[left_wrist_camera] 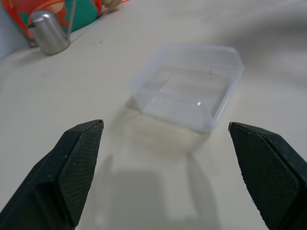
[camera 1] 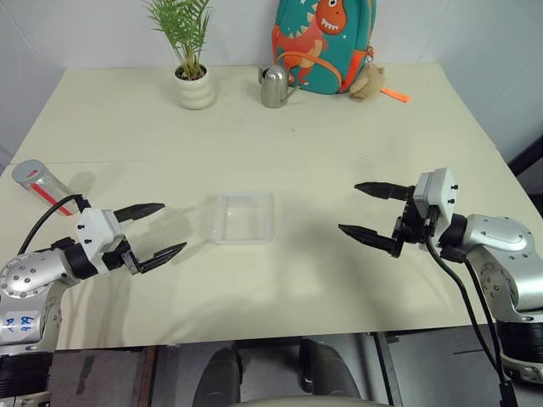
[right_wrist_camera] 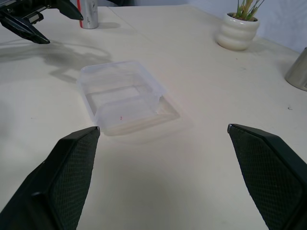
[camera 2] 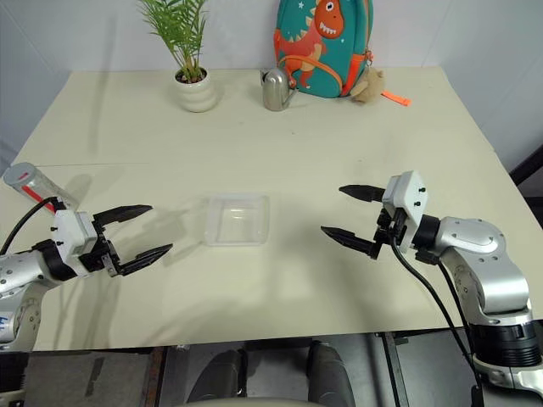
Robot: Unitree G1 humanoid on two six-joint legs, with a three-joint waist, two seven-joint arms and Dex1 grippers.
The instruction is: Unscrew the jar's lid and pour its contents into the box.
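Note:
The box point(camera 1: 215, 220), shallow, square and transparent, lies empty in the middle of the cream table point(camera 1: 280, 144). At the table's far left stands the jar point(camera 1: 40, 183), clear with a red stripe, its grey lid point(camera 1: 25, 169) on top; the contents cannot be made out. My left gripper point(camera 1: 172, 227) hovers open left of the box, in front of and to the right of the jar, holding nothing. On the box's other side my right gripper point(camera 1: 349, 207) is open and empty too, pointing toward the box. The right wrist view has the box point(right_wrist_camera: 122, 93) ahead and the jar point(right_wrist_camera: 88, 12) upright beyond it.
Along the table's far edge stand a potted plant point(camera 1: 193, 83), a silver watering can point(camera 1: 274, 86), a dinosaur backpack point(camera 1: 322, 42) and a small plush toy point(camera 1: 367, 83). The table's front edge runs well to the near side of both grippers.

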